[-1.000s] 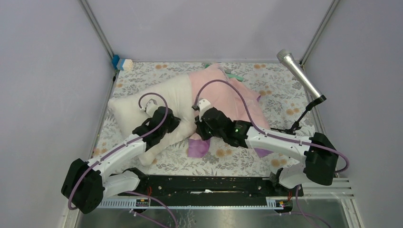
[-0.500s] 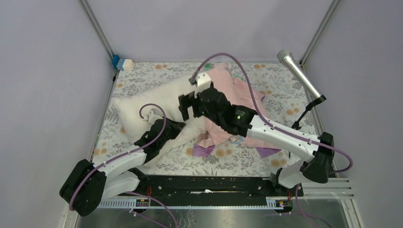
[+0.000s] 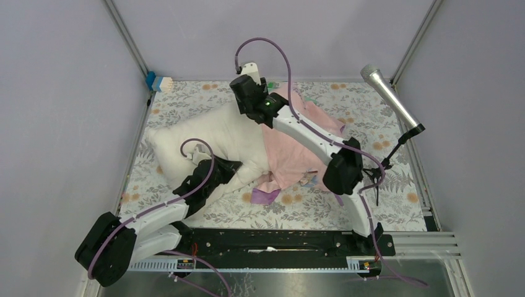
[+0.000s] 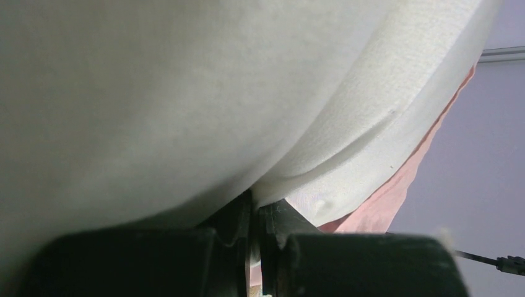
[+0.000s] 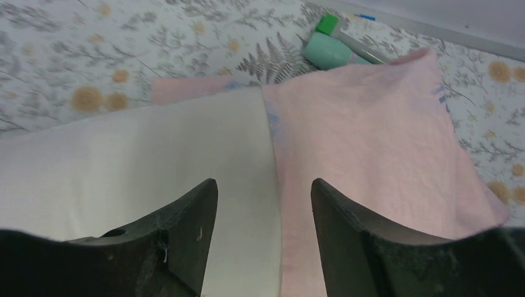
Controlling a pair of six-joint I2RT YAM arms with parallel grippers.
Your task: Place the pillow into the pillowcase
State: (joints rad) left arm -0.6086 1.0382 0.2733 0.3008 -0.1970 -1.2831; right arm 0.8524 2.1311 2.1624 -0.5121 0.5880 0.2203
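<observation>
The off-white pillow [image 3: 207, 139] lies slantwise on the left half of the table, its right end inside the pink pillowcase [image 3: 291, 151]. My left gripper [image 3: 230, 171] is at the pillow's near edge; in the left wrist view the jaws [image 4: 255, 207] are shut on a fold of the pillow [image 4: 186, 93], with pink pillowcase [image 4: 384, 207] just behind. My right gripper [image 3: 251, 111] hangs over the far side. In the right wrist view it [image 5: 264, 182] is open and empty above the line where the pillow [image 5: 155, 154] meets the pillowcase [image 5: 371, 142].
A floral cloth [image 3: 384, 136] covers the table. A microphone on a stand [image 3: 391, 94] rises at the right. A blue and white object [image 3: 160, 82] sits in the far left corner. Green items [image 5: 328, 48] lie beyond the pillowcase. Walls close in on three sides.
My right gripper left the pillowcase's near edge, opened, and swung up and away to the far side. The left gripper kept its hold and drew slightly nearer.
</observation>
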